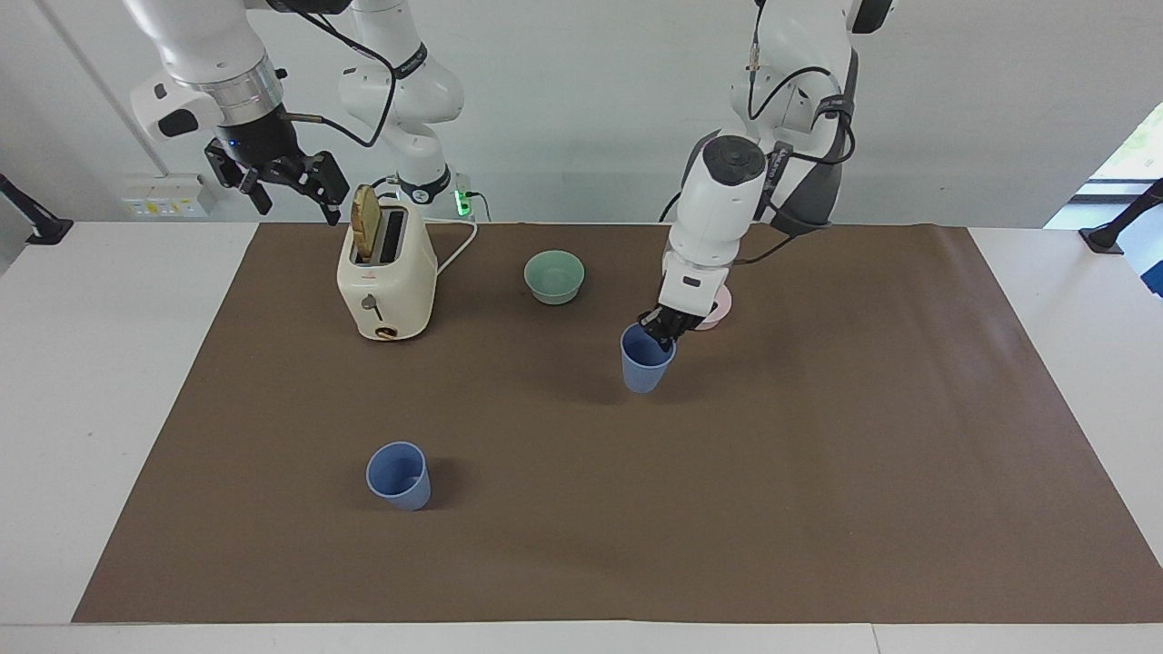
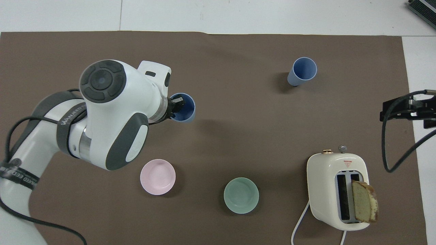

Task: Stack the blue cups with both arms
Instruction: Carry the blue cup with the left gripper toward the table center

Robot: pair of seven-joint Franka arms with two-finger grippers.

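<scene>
I see my left tool (image 1: 662,329) pinching a cup (image 1: 646,361) by its rim above the mat; right tool (image 1: 289,186) waits open off to the side of the toaster (image 1: 386,282).

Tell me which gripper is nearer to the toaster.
Right. The right gripper hangs open high up, off to the side of the toaster; the left gripper holds a blue cup over mid-table.

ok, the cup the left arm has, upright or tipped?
Roughly upright, mouth up. The left gripper, shut on its rim, holds the cup above the brown mat, its shadow offset beneath it.
</scene>
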